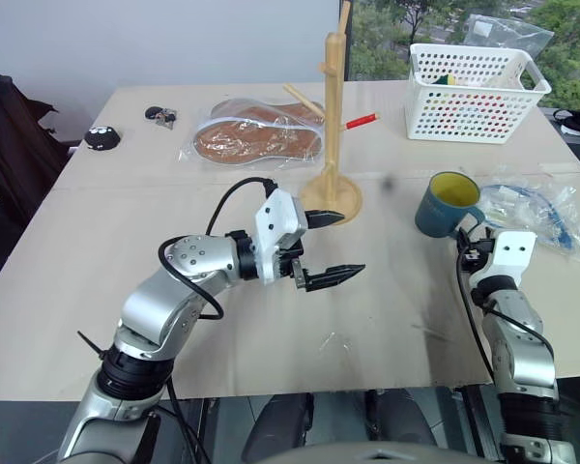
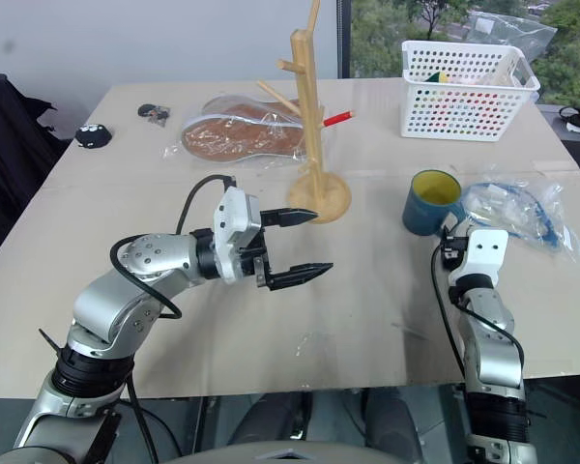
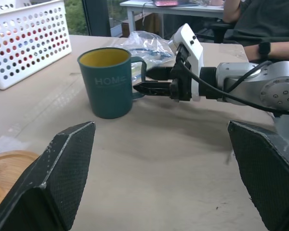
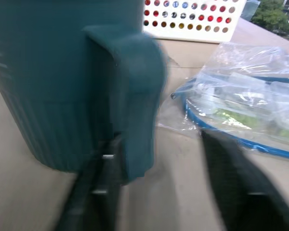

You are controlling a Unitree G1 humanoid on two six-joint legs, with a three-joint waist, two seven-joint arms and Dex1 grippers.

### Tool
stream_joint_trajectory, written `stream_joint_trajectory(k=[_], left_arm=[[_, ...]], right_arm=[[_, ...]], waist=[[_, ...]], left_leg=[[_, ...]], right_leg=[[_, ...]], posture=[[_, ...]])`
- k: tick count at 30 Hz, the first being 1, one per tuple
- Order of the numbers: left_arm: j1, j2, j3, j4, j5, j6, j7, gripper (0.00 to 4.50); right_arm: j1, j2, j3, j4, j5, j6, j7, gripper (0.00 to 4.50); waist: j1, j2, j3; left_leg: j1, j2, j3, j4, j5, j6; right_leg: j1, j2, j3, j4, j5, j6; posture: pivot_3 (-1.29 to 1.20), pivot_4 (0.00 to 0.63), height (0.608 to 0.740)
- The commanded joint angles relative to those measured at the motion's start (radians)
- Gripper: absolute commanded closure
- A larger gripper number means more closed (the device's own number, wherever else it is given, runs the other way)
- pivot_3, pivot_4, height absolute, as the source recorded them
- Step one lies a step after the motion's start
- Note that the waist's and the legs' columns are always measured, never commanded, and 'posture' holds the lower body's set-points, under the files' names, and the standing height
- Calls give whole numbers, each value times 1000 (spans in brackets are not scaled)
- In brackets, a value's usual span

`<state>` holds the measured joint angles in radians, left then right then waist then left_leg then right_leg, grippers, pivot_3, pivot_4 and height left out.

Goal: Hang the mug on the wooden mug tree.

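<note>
Mug (image 1: 448, 205) upright on table (image 1: 97, 232), toward right edge, just beside clear plastic bag (image 1: 536, 208). Wooden mug tree (image 1: 333, 145) upright mid-table, well left of mug, pegs bare. White basket (image 1: 474, 92) at far right corner. Right gripper (image 3: 140, 81) level at mug handle, one finger (image 3: 151, 88) at the loop, another behind; grip on handle: cannot tell. Left gripper (image 1: 331, 246) raised mid-table near tree base, fingers spread, holding nothing.

Mug (image 1: 449, 205) stands on table (image 1: 97, 261) near its right edge, right of mug tree (image 1: 333, 126) at centre. Basket (image 1: 475, 92) sits at far right corner, behind mug. Plastic bag (image 1: 534, 208) lies just right of mug.
</note>
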<state>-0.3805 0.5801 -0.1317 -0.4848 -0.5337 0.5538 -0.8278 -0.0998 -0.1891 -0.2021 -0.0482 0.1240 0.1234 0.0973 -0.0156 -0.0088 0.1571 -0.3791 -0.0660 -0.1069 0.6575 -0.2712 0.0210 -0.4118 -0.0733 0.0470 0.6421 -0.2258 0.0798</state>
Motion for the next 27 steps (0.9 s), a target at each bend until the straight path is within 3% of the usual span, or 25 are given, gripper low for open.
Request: stream_joint_trajectory(k=[1, 8, 13, 17, 19, 24, 27], left_arm=[[-2, -2, 29, -45, -5, -15, 15, 0], [30, -5, 39, -71, -12, -6, 45, 0], [115, -72, 98, -99, -24, -29, 146, 0], [206, -201, 164, -168, 0, -72, 329, 0], [224, -249, 179, -205, 12, -85, 402, 0], [291, -388, 196, -344, -2, -84, 587, 0], [311, -397, 175, -376, 21, -105, 602, 0]], right_arm=[[-29, -14, -4, 7, -2, -40, 9, 4404], [-78, -63, 5, 46, 15, -32, 86, 4464], [-204, -204, 33, 82, 98, -8, 343, 4464], [-417, -366, 110, 228, 142, -70, 711, 4464], [-504, -412, 140, 321, 130, -127, 827, 4464], [-871, -486, 205, 704, 99, -287, 1148, 4464], [-1074, -491, 246, 935, 41, -390, 1270, 4464]], waist=[[0, 0, 0], [0, 0, 0], [-4, 0, 0], [-11, 0, 1], [-11, 0, 1], [-10, -2, 3], [-9, -2, 4]], left_leg=[[0, 0, 0, 0, 0, 0], [0, 0, 0, 0, 0, 0], [0, 0, 2, 0, 0, 0], [0, 1, 1, 0, 0, 0], [0, 1, 2, 1, 0, 0], [0, 1, 3, 1, 0, 0], [-1, 1, 3, 0, 0, 0]], right_leg=[[0, 0, 0, 0, 0, 0], [0, 0, 0, 0, 0, 0], [0, 0, 2, 0, 0, 0], [0, 0, 1, -1, 0, 0], [0, 0, 1, -1, 1, 0], [0, -1, 1, -2, 1, 0], [0, -1, 1, -2, 1, 0]], posture=[[0, 150, 740], [0, 150, 740], [0, 150, 740], [0, 150, 740], [0, 150, 740], [0, 150, 740], [0, 150, 740]])
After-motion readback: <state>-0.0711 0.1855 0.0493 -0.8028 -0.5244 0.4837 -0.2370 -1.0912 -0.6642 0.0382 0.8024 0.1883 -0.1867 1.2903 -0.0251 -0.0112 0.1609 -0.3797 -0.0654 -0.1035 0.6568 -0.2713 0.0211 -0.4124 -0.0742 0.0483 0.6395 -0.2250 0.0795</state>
